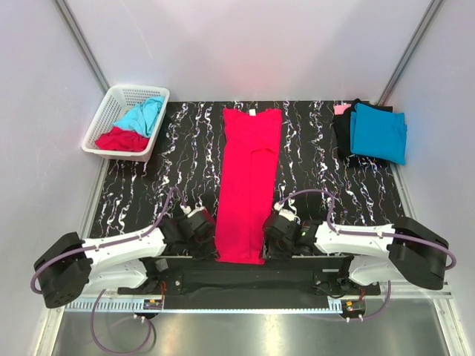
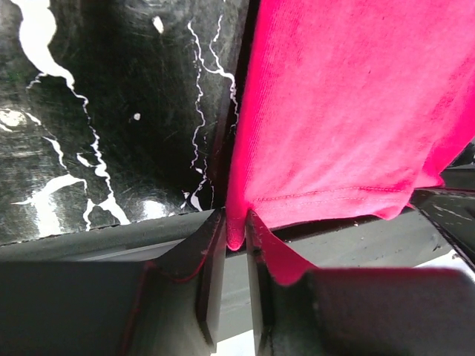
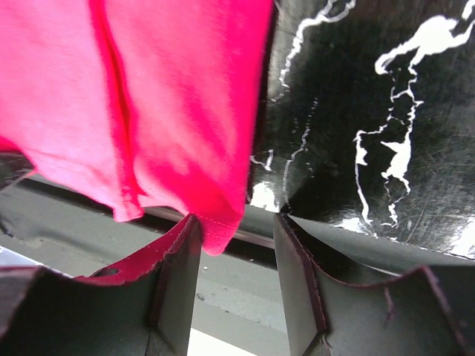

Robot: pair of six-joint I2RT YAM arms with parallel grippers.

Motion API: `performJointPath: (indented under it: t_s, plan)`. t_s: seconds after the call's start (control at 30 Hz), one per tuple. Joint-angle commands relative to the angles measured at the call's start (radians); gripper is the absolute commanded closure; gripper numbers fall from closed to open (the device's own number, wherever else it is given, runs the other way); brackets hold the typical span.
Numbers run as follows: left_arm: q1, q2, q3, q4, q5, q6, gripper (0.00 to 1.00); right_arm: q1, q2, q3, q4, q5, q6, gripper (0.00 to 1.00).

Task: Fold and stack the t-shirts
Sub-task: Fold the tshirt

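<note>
Pinching the near left corner of the crimson t-shirt (image 2: 349,111), the left gripper (image 2: 236,226) had its fingers clamped on the hem. The right gripper (image 3: 236,226) sat at the near right corner, fingers apart, hem against one finger. The t-shirt lay lengthwise down the middle of the marbled table (image 1: 319,185). Farther back, a white basket (image 1: 100,122) at left held bundled shirts (image 1: 145,115); a folded turquoise shirt (image 1: 378,132) topped a black shirt (image 1: 343,133) at far right

red t-shirt (image 1: 249,185): matt knit cloth | table (image 1: 312,170): glossy black marbled
</note>
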Motion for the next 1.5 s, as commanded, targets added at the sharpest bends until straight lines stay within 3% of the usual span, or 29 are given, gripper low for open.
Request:
performJointPath:
  t_s: [0.0, 0.3, 0.67, 0.8, 0.93, 1.47]
  plan:
    - [-0.01, 0.014, 0.037, 0.002, -0.034, -0.004, 0.76, 0.005, -0.041, 0.047, -0.003, 0.074, -0.024, 0.49]
    - [-0.013, 0.028, 0.038, 0.003, -0.037, 0.001, 0.75, 0.011, -0.056, 0.039, 0.043, 0.039, -0.041, 0.5]
    - [-0.016, 0.023, 0.034, 0.006, -0.04, -0.004, 0.76, 0.014, 0.123, 0.056, 0.095, 0.003, -0.053, 0.57]
    - [-0.017, 0.014, 0.028, 0.005, -0.04, -0.005, 0.86, 0.017, 0.13, 0.062, 0.087, 0.0, -0.047, 0.88]
    - [-0.017, -0.007, 0.023, 0.005, -0.046, -0.012, 1.0, 0.026, 0.107, 0.085, 0.014, 0.043, -0.036, 1.0]
    - [-0.037, -0.113, 0.06, -0.039, -0.078, -0.004, 1.0, 0.051, -0.037, 0.172, -0.184, 0.141, -0.036, 1.0]
